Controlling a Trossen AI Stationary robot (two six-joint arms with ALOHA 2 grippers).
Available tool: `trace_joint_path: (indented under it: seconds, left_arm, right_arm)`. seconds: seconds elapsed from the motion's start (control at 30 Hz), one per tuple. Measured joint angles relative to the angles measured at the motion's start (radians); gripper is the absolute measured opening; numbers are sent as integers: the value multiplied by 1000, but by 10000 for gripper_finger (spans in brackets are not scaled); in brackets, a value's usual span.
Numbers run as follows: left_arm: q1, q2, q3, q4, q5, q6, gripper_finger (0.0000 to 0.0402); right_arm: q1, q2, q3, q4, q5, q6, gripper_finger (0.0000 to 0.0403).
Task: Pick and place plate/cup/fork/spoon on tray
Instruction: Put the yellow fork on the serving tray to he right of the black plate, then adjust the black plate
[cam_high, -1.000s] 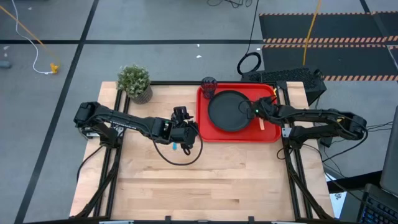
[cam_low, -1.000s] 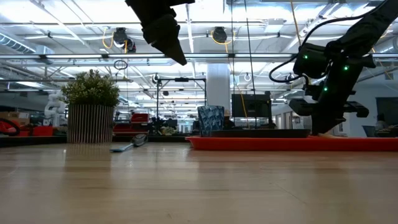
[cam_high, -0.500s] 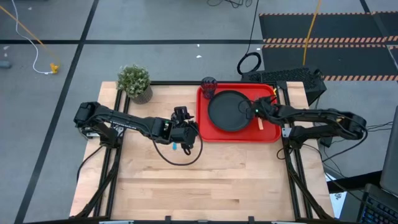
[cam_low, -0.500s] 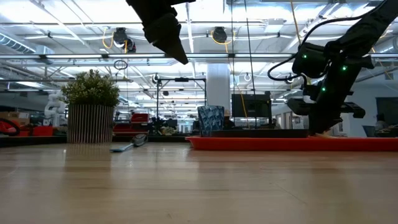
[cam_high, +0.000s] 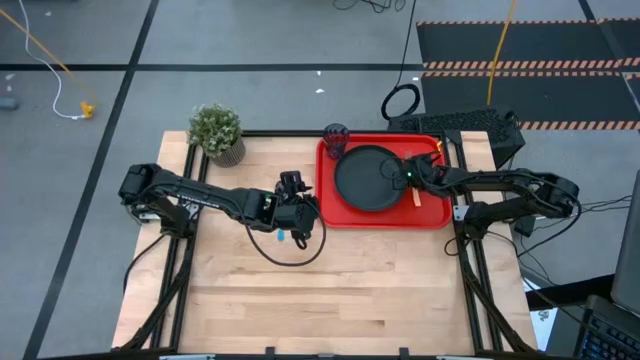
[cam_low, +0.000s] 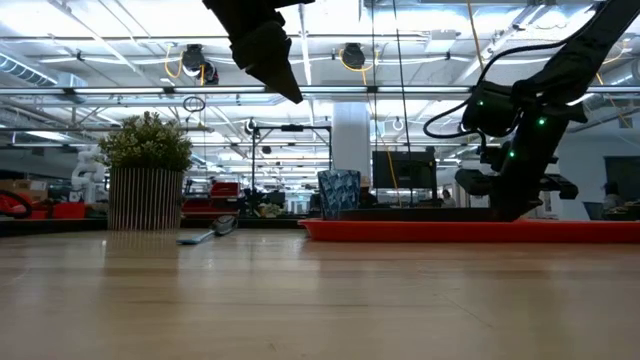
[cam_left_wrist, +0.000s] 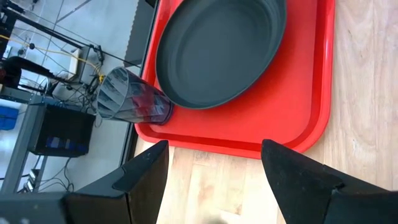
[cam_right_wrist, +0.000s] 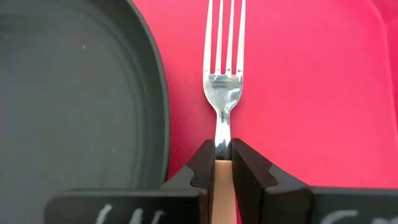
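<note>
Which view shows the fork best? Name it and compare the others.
The right wrist view: the fork fills it, tines clear, handle pinched between the right gripper fingers above the tray. The high view shows only an orange sliver; the low and left wrist views don't show it.

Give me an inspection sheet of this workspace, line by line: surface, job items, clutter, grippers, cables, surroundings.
Surface: wooden table.
Job items: tray holds plate and cup; fork over the tray beside the plate; spoon on the table, off the tray.
Clutter: potted plant at the table's far left corner.
Grippers: left gripper open, above the spoon; right gripper shut on the fork's handle.
Cables: black loop hanging from the left arm.
Surroundings: striped floor mats, yellow floor cable.
</note>
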Motion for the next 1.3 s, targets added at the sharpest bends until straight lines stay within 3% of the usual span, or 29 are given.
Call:
trace_joint_path:
  seconds: [0.27, 0.83, 1.07, 1.3]
  left_arm:
    - [0, 0, 0, 0, 0, 0, 257]
    - [0, 0, 0, -1, 0, 0, 257]
    - [0, 0, 0, -2, 0, 0, 257]
    - [0, 0, 1, -2, 8, -7, 257]
  right_arm:
    - [-6, 11, 0, 15, -14, -9, 34]
    - [-5, 5, 0, 59, 12, -32, 129]
    - [9, -103, 0, 12, -20, -63, 132]
    - [38, -248, 0, -216, -70, -60, 132]
